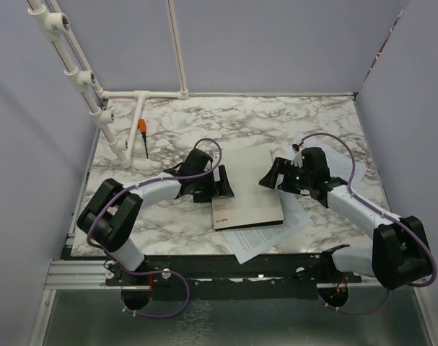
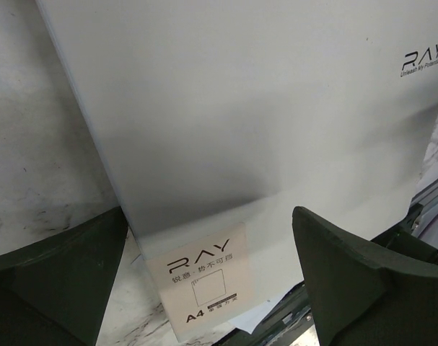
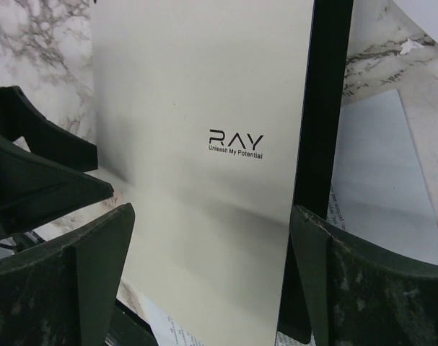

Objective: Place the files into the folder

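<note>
Flanking the closed grey-beige A4 folder (image 1: 247,189), the left gripper (image 1: 223,186) and right gripper (image 1: 270,175) both gape empty; printed white paper sheets (image 1: 262,241) poke out from beneath it.

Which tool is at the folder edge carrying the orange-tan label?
The left tool, at the folder edge beside the label; the right tool faces the opposite side, with its black edge.

Grey-beige folder (image 1: 246,189) — orange-tan label — white-grey marbled table (image 1: 276,122)
</note>
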Controlling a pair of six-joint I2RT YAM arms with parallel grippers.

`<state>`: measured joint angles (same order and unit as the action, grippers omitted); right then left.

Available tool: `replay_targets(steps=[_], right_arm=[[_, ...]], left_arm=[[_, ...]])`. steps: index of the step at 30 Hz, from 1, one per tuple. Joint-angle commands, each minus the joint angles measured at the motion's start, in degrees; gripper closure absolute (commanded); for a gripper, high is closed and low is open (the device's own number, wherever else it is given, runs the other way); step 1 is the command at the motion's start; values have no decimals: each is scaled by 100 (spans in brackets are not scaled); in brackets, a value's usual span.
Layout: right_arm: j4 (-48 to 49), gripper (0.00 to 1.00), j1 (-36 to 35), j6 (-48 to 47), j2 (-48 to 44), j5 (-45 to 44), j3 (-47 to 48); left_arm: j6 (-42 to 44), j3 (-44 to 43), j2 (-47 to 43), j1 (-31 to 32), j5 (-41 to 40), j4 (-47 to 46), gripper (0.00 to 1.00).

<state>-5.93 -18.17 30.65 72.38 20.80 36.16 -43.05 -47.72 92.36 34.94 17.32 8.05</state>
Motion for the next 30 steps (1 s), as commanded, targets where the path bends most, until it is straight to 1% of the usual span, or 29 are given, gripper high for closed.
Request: replay_targets(steps=[1, 13, 23, 30], right_arm=[[536, 9, -120, 553, -277, 1192, -96], [1863, 10, -116, 1413, -551, 1963, -691], [2882, 12, -116, 2209, -745, 2112, -1255], [3399, 12, -116, 2763, -850, 2062, -1570]], left_arm=[[-55, 425, 244, 136, -51, 336, 1], [-318, 727, -374, 136, 394, -564, 1], [-615, 1096, -725, 136, 562, -1395, 1], [-871, 1404, -990, 127, 621, -2053, 1]])
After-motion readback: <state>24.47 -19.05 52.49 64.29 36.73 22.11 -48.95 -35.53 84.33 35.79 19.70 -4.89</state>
